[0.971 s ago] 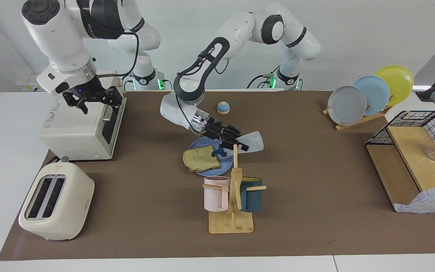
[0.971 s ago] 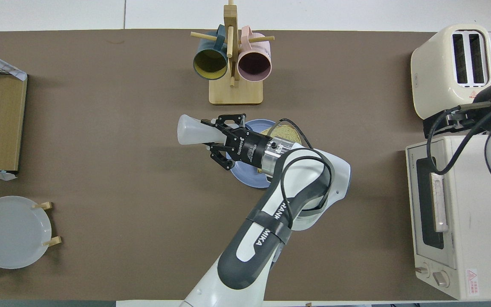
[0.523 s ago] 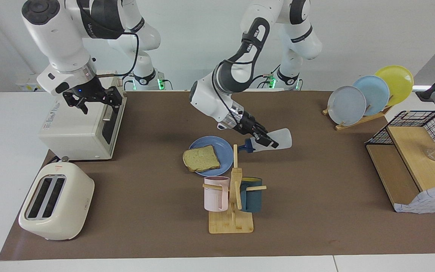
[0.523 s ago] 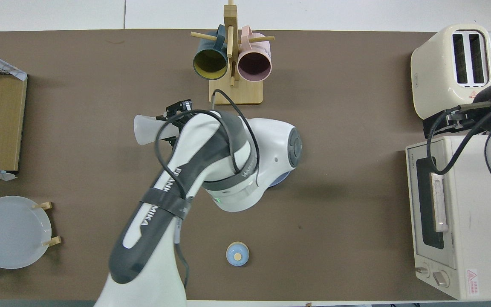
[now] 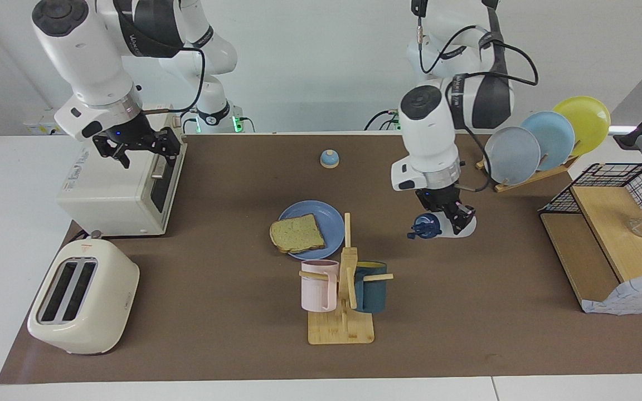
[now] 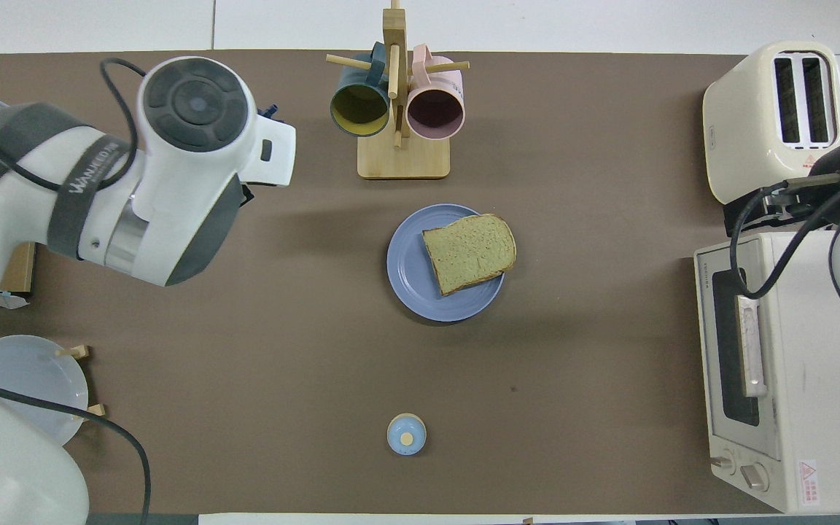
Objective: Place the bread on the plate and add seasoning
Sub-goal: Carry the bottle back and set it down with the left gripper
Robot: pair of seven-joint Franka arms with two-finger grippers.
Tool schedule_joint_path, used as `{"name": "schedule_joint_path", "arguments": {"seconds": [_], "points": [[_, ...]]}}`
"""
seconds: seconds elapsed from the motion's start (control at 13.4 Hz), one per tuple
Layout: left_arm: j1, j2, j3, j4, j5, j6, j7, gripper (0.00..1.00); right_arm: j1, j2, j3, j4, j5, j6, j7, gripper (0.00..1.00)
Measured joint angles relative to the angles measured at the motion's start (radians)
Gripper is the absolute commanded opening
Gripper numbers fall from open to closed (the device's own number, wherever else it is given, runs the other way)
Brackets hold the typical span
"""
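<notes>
The toaster oven (image 5: pixel 117 189) stands at the right arm's end of the table; the right gripper (image 5: pixel 137 146) hangs over it, jaws spread wide and empty. The blue plate (image 5: pixel 326 214) lies mid-table and carries the bread slice (image 5: pixel 297 233). Toward the left arm's end, the left gripper (image 5: pixel 455 220) clamps the squeeze bottle (image 5: pixel 438 225), high over the table mat, nozzle cap pointing toward the plate.

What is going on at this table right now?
The bread lies on the blue plate, overhanging its rim. The left claw is shut on the seasoning bottle, holding it high over the mat beside the plate, toward the left arm's end, its cap pointing at the plate. The right claw waits open over the toaster oven.
</notes>
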Motion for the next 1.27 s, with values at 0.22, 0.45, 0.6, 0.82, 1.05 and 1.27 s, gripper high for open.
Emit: {"name": "schedule_joint_path", "arguments": {"seconds": [0.22, 0.45, 0.6, 0.82, 1.05, 1.27], "points": [[0.061, -0.003, -0.002, -0.078, -0.144, 0.22, -0.077, 0.0, 0.0, 0.0, 0.001, 0.0, 0.0, 0.0, 0.0, 1.0], [0.087, -0.022, -0.002, -0.227, -0.257, 0.544, -0.197, 0.0, 0.0, -0.001, 0.002, 0.001, 0.0, 0.0, 0.0, 1.0], [0.09, -0.027, -0.006, -0.337, -0.28, 0.809, -0.325, 0.0, 0.002, -0.003, 0.006, 0.002, 0.001, 0.0, 0.0, 1.0], [0.09, -0.027, -0.013, -0.46, -0.28, 1.066, -0.424, 0.0, 0.002, -0.011, 0.008, 0.002, 0.002, 0.0, 0.0, 1.0], [0.09, 0.025, -0.018, -0.495, -0.281, 1.262, -0.474, 0.0, 0.002, -0.032, 0.007, 0.0, 0.007, 0.0, 0.012, 1.0], [0.09, 0.181, -0.028, -0.496, -0.281, 1.482, -0.581, 0.0, 0.001, -0.042, 0.007, 0.0, 0.007, 0.0, 0.014, 1.0]]}}
